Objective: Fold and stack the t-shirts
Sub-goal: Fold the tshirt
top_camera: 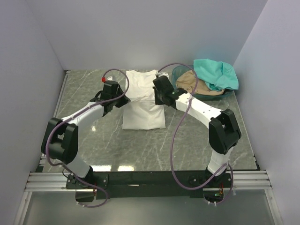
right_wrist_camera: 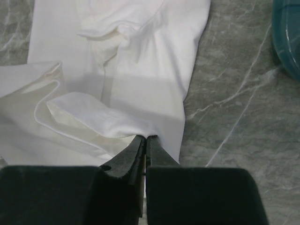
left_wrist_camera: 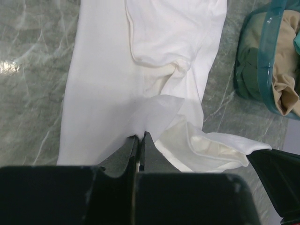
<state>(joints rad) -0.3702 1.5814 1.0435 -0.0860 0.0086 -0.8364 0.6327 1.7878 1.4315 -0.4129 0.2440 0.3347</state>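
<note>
Left pincer point(left_wrist_camera: 139, 138) and right pincer point(right_wrist_camera: 146, 138) each clamped on white shirt point(top_camera: 143, 117) edge; thin pinch could slip, fold lands crooked.

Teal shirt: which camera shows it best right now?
Top external: the teal shirt shows clearly, crumpled over the basket rim on the tan shirt. Left wrist catches the basket and tan cloth, with barely a teal sliver at the frame edge; right wrist shows only basket rim.

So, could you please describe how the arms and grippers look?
The left arm and right arm have white links and bulky black joints. A purple cable loops along each. A small red part sits by the left wrist. The left gripper and right gripper are black and tapered.
</note>
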